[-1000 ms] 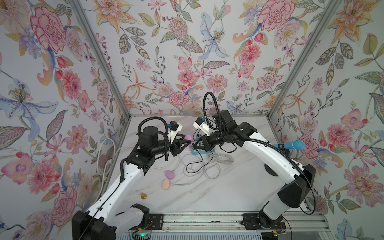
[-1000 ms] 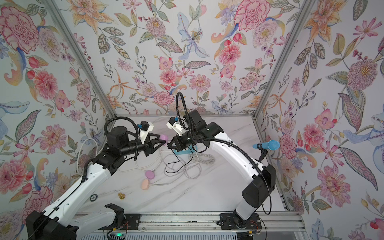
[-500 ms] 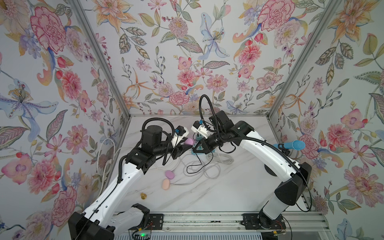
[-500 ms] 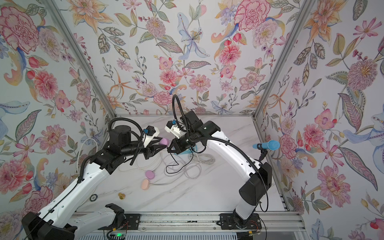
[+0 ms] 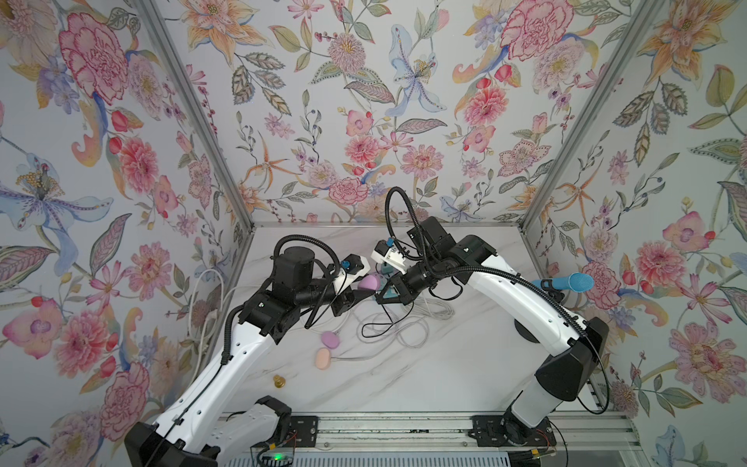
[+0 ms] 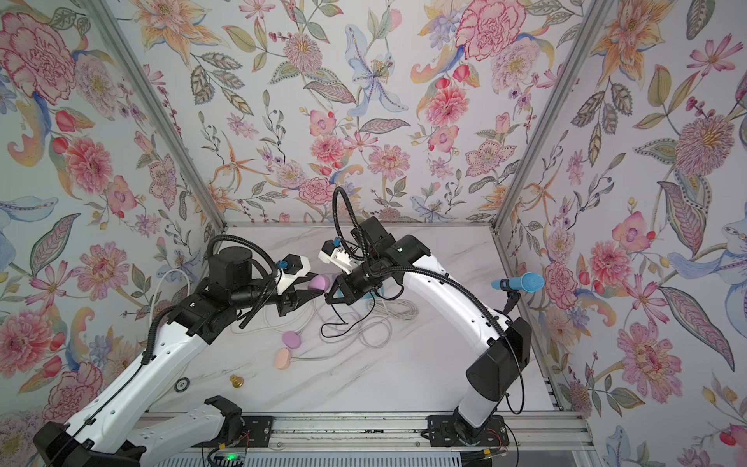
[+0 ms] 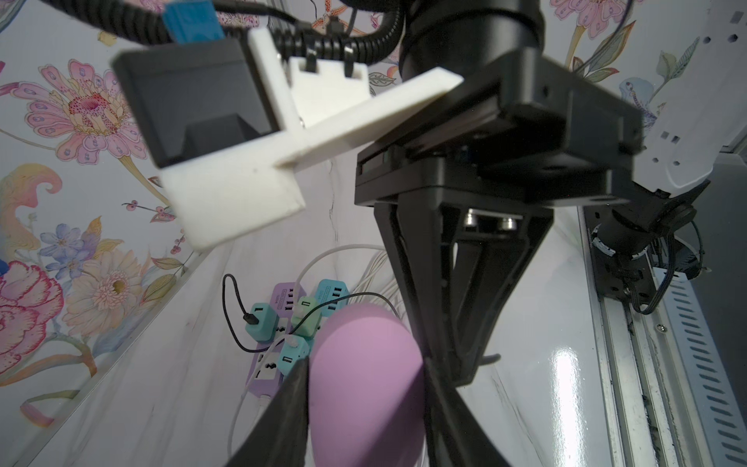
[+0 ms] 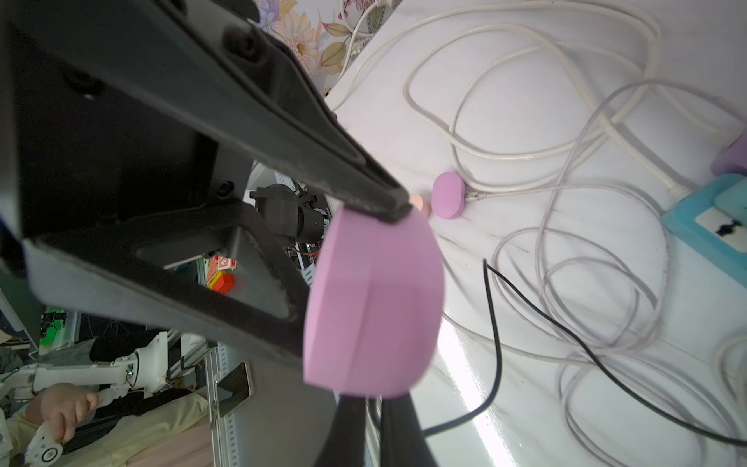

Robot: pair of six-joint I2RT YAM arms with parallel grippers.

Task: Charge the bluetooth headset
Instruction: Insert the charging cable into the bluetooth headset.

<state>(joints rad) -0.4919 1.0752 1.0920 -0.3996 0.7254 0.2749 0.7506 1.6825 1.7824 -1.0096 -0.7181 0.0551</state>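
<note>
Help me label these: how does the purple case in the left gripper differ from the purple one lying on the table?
The held purple case is lifted, pinched in the left gripper; the loose purple case lies flat on the table beside an orange case. The loose one has a white cable plugged into its end; the held one shows none. Both are rounded, purple.
</note>
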